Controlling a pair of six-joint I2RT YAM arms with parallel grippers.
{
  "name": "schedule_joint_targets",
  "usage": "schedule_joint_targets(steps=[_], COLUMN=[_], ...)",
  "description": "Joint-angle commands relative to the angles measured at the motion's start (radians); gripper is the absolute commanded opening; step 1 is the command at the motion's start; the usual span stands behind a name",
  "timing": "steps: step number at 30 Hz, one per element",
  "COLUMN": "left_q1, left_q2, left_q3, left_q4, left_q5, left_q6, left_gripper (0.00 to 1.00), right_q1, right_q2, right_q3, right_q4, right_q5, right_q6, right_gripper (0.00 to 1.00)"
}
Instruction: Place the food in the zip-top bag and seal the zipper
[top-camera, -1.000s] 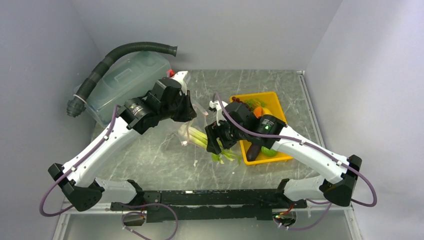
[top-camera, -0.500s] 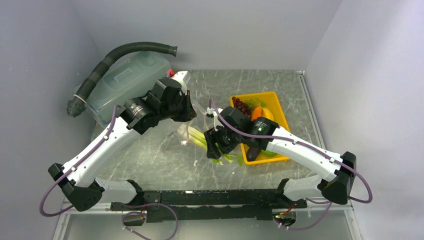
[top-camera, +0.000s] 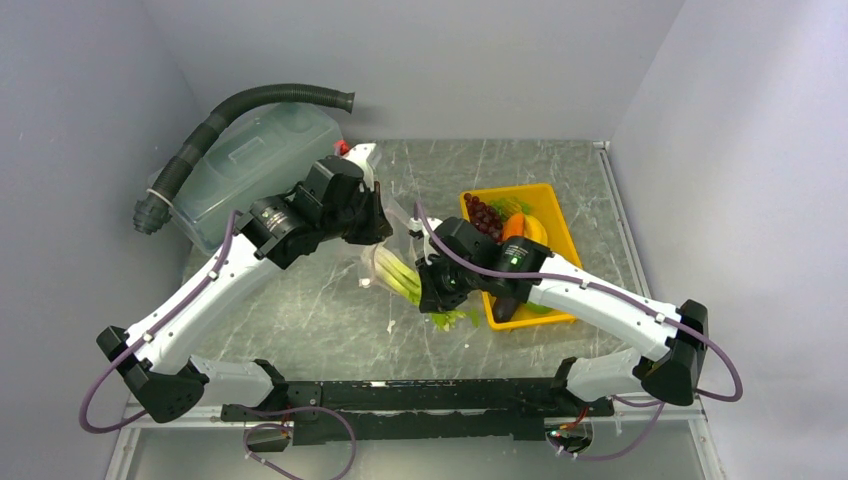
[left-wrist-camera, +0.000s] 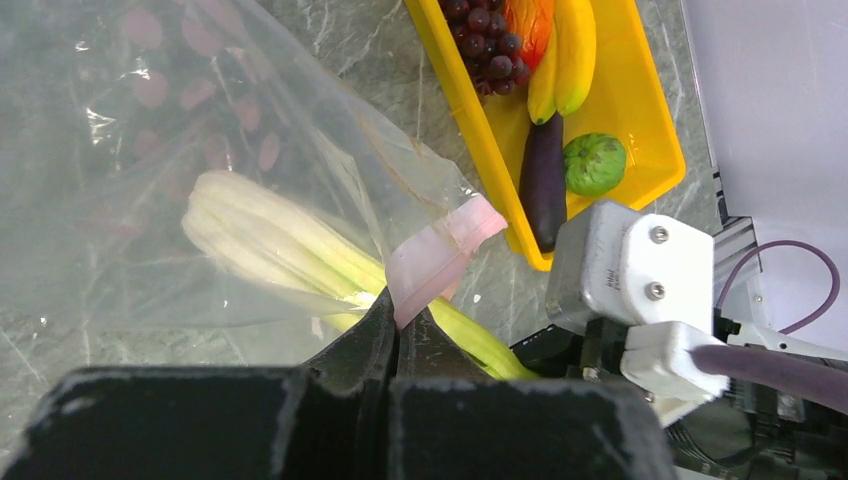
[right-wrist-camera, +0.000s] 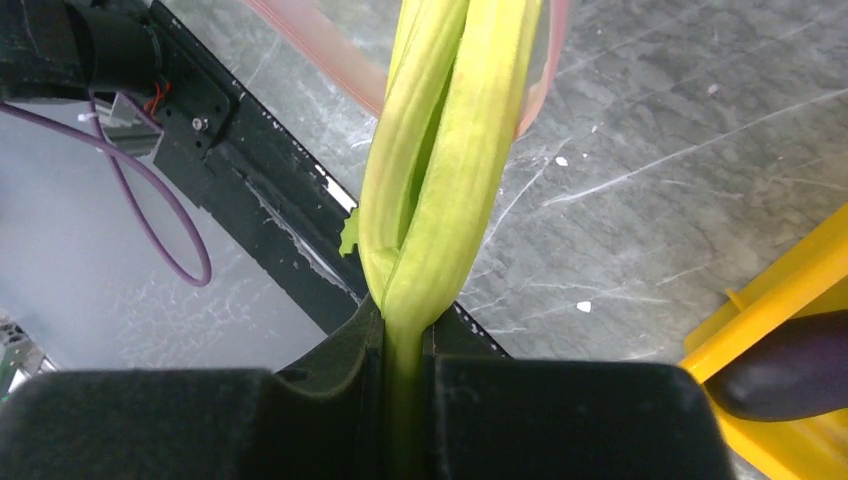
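Note:
The clear zip-top bag (left-wrist-camera: 150, 150) lies mid-table, its mouth facing right. My left gripper (left-wrist-camera: 400, 320) is shut on the pale pink zipper (left-wrist-camera: 440, 250) strip and holds that edge up. The pale green celery (top-camera: 400, 275) lies across the mouth, its white end inside the bag (top-camera: 380, 262). My right gripper (right-wrist-camera: 405, 320) is shut on the celery's (right-wrist-camera: 445, 150) green end, just left of the yellow tray (top-camera: 555, 200). In the tray lie grapes (left-wrist-camera: 485, 40), bananas (left-wrist-camera: 570, 50), a red-orange pepper (left-wrist-camera: 525, 25), an eggplant (left-wrist-camera: 543, 180) and a round green vegetable (left-wrist-camera: 595, 163).
A large translucent tub (top-camera: 250, 160) with a dark ribbed hose (top-camera: 250, 100) over it stands at the back left, behind my left arm. Grey walls close in the table on three sides. The arms' black base rail (top-camera: 400, 395) runs along the near edge.
My right gripper has shut on the celery's green end and moved down a little. The left gripper stayed put on the zipper.

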Motion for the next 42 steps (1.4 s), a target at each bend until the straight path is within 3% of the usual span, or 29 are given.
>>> schedule_joint_targets(steps=[1, 12, 22, 28, 42], left_q1=[0.004, 0.002, 0.002, 0.001, -0.041], left_q2=[-0.032, -0.052, -0.060, -0.086, -0.164], left_q3=[-0.011, -0.074, -0.080, -0.114, -0.261], left_q4=[0.024, 0.044, 0.066, 0.138, 0.334], left_q5=[0.000, 0.039, 0.063, 0.091, 0.107], left_q6=[-0.010, 0.006, 0.005, -0.005, 0.052], left_gripper=[0.00, 0.00, 0.00, 0.00, 0.00], right_q1=[0.015, 0.025, 0.026, 0.027, 0.022], right_q2=[-0.028, -0.047, 0.050, 0.117, 0.184], right_q3=[0.071, 0.178, 0.237, 0.284, 0.227], right_q4=[-0.010, -0.042, -0.044, -0.068, 0.072], right_q5=[0.072, 0.121, 0.076, 0.064, 0.039], right_q6=[0.001, 0.008, 0.016, 0.035, 0.119], right_gripper=[0.00, 0.00, 0.00, 0.00, 0.00])
